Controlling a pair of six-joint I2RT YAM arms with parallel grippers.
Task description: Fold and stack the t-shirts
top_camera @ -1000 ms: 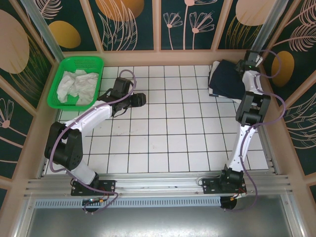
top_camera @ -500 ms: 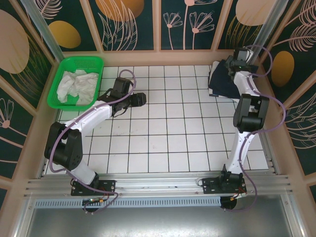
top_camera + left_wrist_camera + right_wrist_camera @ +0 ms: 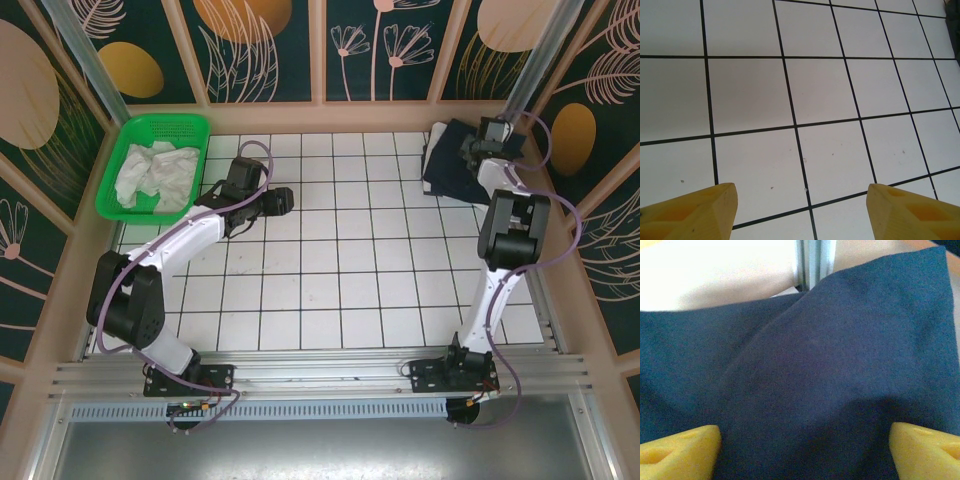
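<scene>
A folded dark navy t-shirt (image 3: 450,165) lies in the back right corner of the tiled table. My right gripper (image 3: 470,148) hovers just over it, open. In the right wrist view the navy t-shirt (image 3: 815,365) spreads under the gripper (image 3: 805,452), and both yellow fingertips (image 3: 680,452) stand wide apart with no cloth pinched between them. Crumpled white t-shirts (image 3: 155,172) lie in the green basket (image 3: 120,150) at the back left. My left gripper (image 3: 285,200) is open over bare tiles right of the basket, with nothing between its fingers (image 3: 695,212).
A low wooden rim (image 3: 320,118) runs around the white tiled table (image 3: 330,260). A metal post (image 3: 810,262) stands at the corner behind the navy t-shirt. The right arm (image 3: 505,230) stretches along the table's right side.
My right gripper has shifted slightly over the navy t-shirt. The left gripper has crept slightly toward the back.
</scene>
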